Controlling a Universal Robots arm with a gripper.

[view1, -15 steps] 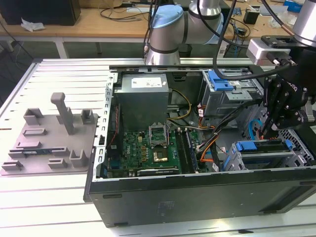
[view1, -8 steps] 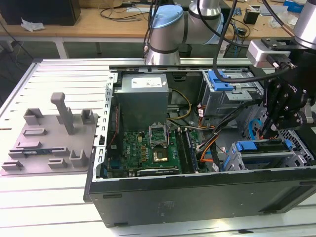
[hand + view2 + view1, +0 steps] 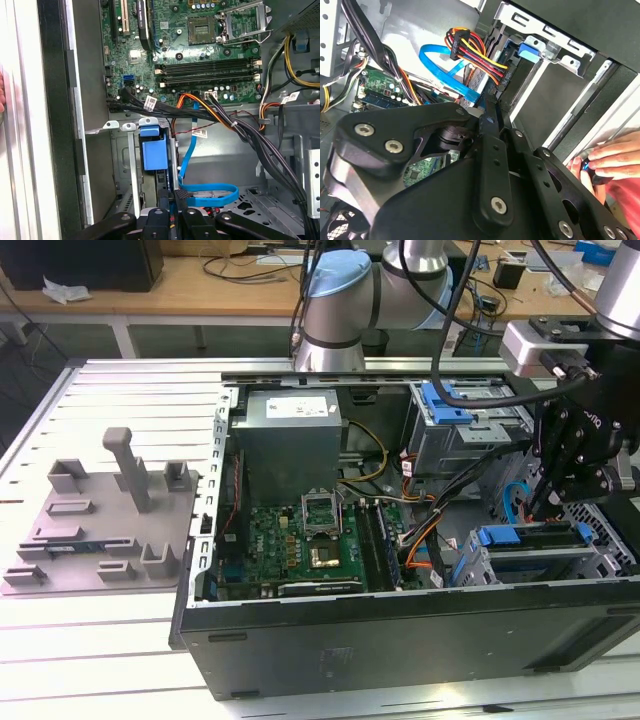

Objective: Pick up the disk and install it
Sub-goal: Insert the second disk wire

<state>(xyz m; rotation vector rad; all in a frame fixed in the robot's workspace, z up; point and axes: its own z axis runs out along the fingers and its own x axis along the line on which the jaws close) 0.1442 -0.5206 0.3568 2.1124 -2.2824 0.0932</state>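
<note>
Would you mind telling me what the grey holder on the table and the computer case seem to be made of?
The grey holder looks like matte moulded or printed plastic: uniform dull grey, blocky posts, no glints. The computer case appears to be sheet metal: thin folded walls, a dark painted outer panel, and bare silvery, perforated surfaces inside. The table seems to be slotted aluminium, pale and faintly reflective.

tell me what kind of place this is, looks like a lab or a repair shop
Most likely a robotics lab bench set up for computer assembly: an open computer case lies on a slotted metal table, a robot arm reaches into it, and a wooden desk strewn with cables stands behind.
</note>
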